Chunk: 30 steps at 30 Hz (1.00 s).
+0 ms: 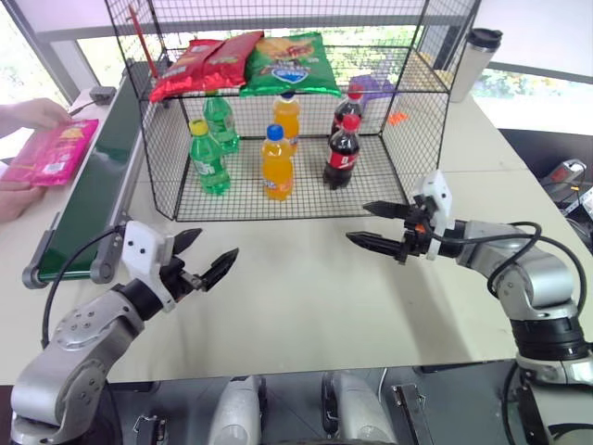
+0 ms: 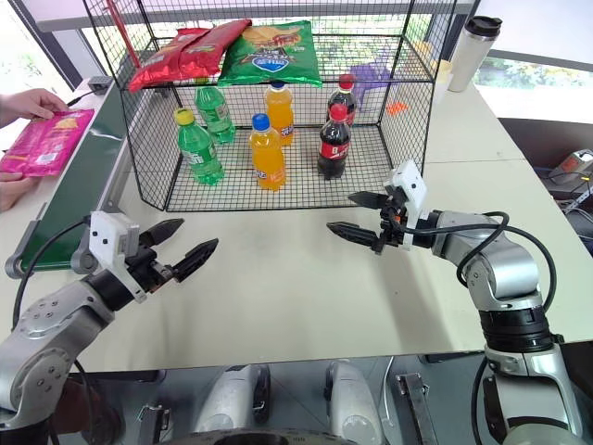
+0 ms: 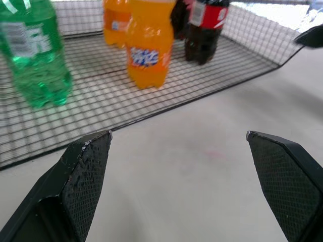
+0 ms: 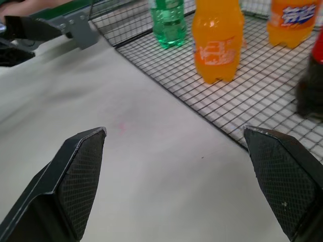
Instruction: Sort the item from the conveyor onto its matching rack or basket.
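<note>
A person's hands hold the magenta-pink chip bag, the item (image 1: 56,153), at the far left, beside the dark-green conveyor (image 1: 97,181). The rack's upper wire shelf (image 1: 371,83) carries two red chip bags (image 1: 195,65) and a green chip bag (image 1: 289,63). My left gripper (image 1: 202,257) hovers open over the white table, to the right of the conveyor's near end. My right gripper (image 1: 378,225) hangs open over the table just in front of the cage's front right corner. Both grippers are empty.
Green, orange and cola soda bottles (image 1: 276,162) stand on the cage's lower wire floor (image 1: 278,199). A tall tumbler (image 1: 475,61) stands right of the cage. A dark device (image 1: 102,94) lies at the conveyor's far end. Bare table (image 1: 296,287) lies between my grippers.
</note>
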### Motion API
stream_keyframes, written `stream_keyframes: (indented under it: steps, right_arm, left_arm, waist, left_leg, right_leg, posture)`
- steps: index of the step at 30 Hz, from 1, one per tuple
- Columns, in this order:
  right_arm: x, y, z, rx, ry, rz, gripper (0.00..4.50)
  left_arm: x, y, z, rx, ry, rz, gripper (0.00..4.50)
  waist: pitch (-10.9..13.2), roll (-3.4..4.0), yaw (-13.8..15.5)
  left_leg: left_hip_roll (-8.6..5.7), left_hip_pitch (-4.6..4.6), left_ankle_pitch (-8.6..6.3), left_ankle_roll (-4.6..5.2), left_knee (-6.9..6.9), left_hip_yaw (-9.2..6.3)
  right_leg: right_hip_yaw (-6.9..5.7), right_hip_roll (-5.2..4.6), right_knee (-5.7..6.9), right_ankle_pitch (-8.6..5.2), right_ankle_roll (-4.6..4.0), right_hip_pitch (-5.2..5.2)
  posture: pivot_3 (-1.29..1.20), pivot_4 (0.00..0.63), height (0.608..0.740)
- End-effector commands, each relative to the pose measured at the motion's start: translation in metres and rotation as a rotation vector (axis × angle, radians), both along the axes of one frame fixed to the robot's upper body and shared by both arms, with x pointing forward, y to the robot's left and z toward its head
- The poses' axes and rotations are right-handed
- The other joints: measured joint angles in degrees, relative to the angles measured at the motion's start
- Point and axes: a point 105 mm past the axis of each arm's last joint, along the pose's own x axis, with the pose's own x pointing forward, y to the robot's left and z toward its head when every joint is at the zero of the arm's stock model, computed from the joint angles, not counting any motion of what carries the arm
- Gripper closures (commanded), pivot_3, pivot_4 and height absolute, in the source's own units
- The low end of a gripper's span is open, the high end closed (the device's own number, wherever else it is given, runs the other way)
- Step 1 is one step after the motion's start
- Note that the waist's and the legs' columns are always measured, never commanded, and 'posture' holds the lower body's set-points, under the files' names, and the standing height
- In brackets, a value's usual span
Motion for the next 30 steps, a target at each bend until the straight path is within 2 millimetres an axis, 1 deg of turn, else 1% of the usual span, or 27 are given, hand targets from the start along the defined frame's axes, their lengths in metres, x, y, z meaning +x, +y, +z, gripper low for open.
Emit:
stream_keyframes:
  steps: [1, 6, 9, 11, 14, 17, 19, 30]
  right_arm:
    - [0.002, 0.001, 0.012, -0.003, -0.059, 0.006, 0.00]
    - [0.006, -0.001, 0.012, -0.009, -0.080, -0.018, 0.00]
    - [0.006, 0.000, 0.011, -0.009, -0.078, -0.015, 0.00]
    - [0.007, 0.002, 0.010, -0.008, -0.078, -0.012, 0.00]
    - [0.007, 0.004, 0.009, -0.008, -0.076, -0.007, 0.00]
    - [0.008, 0.006, 0.008, -0.012, -0.075, 0.002, 0.00]
    - [0.008, 0.007, 0.009, -0.016, -0.077, 0.006, 0.00]
    - [0.010, 0.009, 0.007, -0.014, -0.071, 0.019, 0.00]
  left_arm:
    - [0.000, 0.008, 0.009, 0.052, -0.057, 0.029, 0.05]
    - [0.004, 0.017, 0.005, 0.138, -0.072, 0.114, 0.05]
    - [0.004, 0.016, 0.003, 0.156, -0.075, 0.134, 0.05]
    - [0.004, 0.013, -0.001, 0.172, -0.052, 0.126, 0.05]
    - [-0.001, 0.006, -0.006, 0.128, -0.005, 0.064, 0.05]
    - [-0.005, 0.006, -0.004, 0.096, -0.008, 0.041, 0.05]
    - [-0.006, 0.010, -0.001, 0.069, -0.012, 0.055, 0.05]
    - [-0.008, 0.010, 0.001, 0.077, -0.009, 0.041, 0.05]
  waist:
    - [0.00, 0.00, 0.00]
    - [0.00, 0.00, 0.07]
    - [0.00, 0.00, 0.04]
    - [0.00, 0.00, 0.04]
    - [0.00, 0.00, -0.01]
    - [0.00, 0.00, -0.03]
    - [0.00, 0.00, -0.03]
    - [0.00, 0.00, 0.00]
  left_leg:
    - [0.00, 0.00, 0.00, 0.00, 0.00, 0.00]
    - [0.00, -0.01, 0.00, 0.00, 0.01, 0.01]
    - [0.00, -0.01, 0.00, 0.00, 0.00, 0.01]
    - [0.00, -0.01, 0.00, 0.00, 0.00, 0.02]
    - [0.01, -0.01, 0.00, 0.00, 0.00, 0.02]
    - [0.02, -0.01, 0.00, 0.00, -0.01, 0.02]
    - [0.02, -0.01, 0.00, 0.00, -0.01, 0.01]
    - [0.01, 0.00, 0.00, 0.00, 0.00, 0.02]
  right_leg:
    - [0.00, 0.00, 0.00, 0.00, 0.00, 0.00]
    - [0.00, -0.03, -0.01, 0.00, 0.00, 0.00]
    - [0.00, -0.03, 0.00, 0.00, 0.00, 0.00]
    - [0.00, -0.03, 0.00, 0.00, 0.00, 0.00]
    - [0.00, -0.03, 0.00, 0.00, 0.00, 0.00]
    - [0.00, -0.03, 0.01, 0.00, 0.00, -0.02]
    - [0.00, -0.03, 0.01, 0.00, 0.00, -0.02]
    - [0.00, -0.03, 0.01, 0.00, 0.00, -0.01]
  posture:
    - [0.00, 0.150, 0.740]
    - [0.00, 0.150, 0.740]
    - [0.00, 0.150, 0.740]
    - [0.00, 0.150, 0.740]
    - [0.00, 0.150, 0.740]
    - [0.00, 0.150, 0.740]
    - [0.00, 0.150, 0.740]
    - [0.00, 0.150, 0.740]
